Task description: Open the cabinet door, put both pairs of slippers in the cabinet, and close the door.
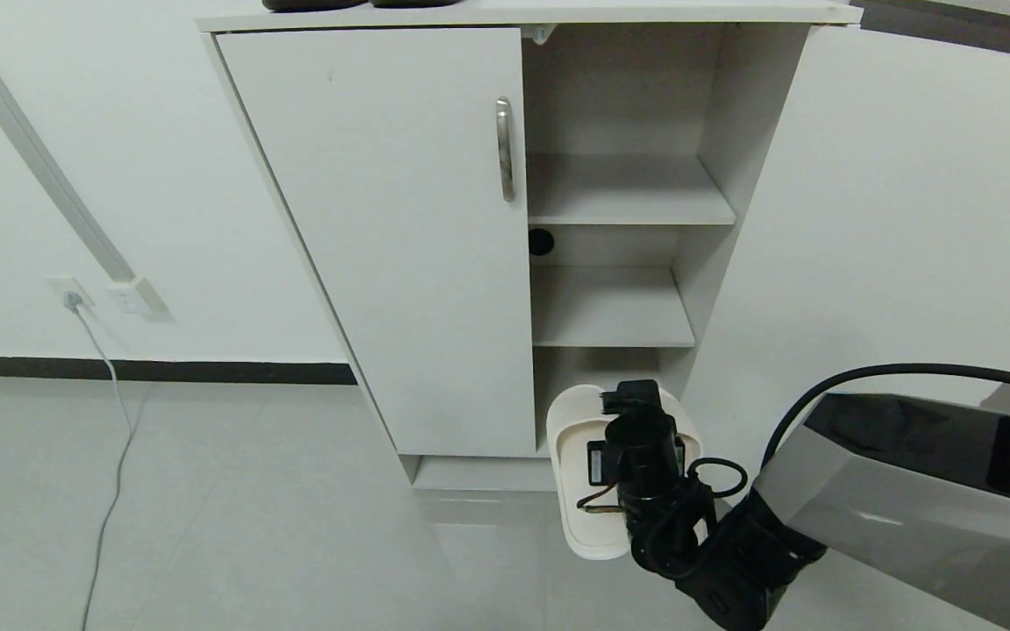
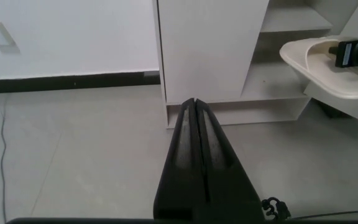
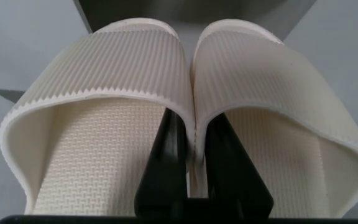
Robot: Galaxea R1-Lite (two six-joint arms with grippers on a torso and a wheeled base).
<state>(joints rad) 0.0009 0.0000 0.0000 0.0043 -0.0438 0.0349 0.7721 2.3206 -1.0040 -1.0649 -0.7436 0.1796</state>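
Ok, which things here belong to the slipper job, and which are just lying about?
Job: cream slippers, pinched by right hand; cabinet with open door; dark things on its top, perhaps the second pair.
Lying about: wall socket; grey cable; left hand, shut.

slippers [image 3: 129,68]: rubbery foam, ribbed straps
cabinet [image 1: 382,219]: smooth matt laminate
handle [image 1: 505,149]: brushed metal
floor [image 1: 251,526]: glossy tile

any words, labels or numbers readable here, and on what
No text can be read.
The cabinet, the slippers and the wall socket show no print.
A pale patch on the right claw's side may be a label, but it is too small to read.
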